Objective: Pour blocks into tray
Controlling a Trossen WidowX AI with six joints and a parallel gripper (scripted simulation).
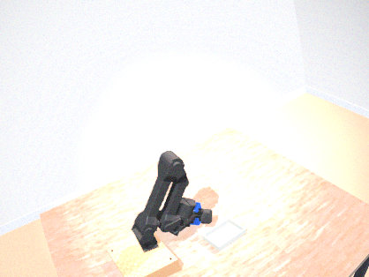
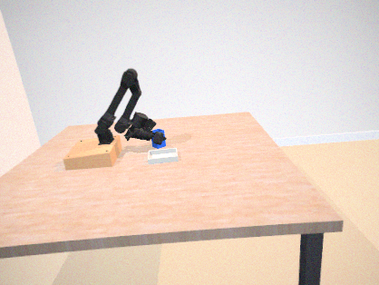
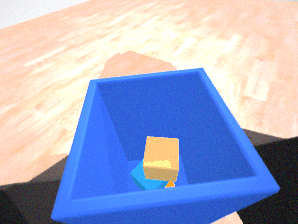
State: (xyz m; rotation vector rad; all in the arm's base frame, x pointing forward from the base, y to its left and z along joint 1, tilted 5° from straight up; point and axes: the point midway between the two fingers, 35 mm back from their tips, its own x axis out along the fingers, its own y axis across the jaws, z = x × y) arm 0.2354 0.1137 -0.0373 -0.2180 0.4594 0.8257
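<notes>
A blue square cup (image 1: 197, 205) (image 3: 150, 105) stands on the table just beside a shallow white tray (image 1: 225, 224) (image 2: 163, 157). In the wrist view I look down into the cup. It holds an orange block (image 3: 161, 157), a light blue block (image 3: 141, 178) under it, and a small orange piece (image 3: 170, 185). My gripper (image 1: 200, 214) (image 2: 156, 138) (image 3: 150, 126) is low at the cup. Its dark fingers lie against the cup's left and right walls. The tray holds nothing.
The arm rises from a wooden base block (image 1: 146, 262) (image 2: 91, 154) at the table's near-left corner in the top view. The tray lies to the right of the base. The table's edges are far from the cup.
</notes>
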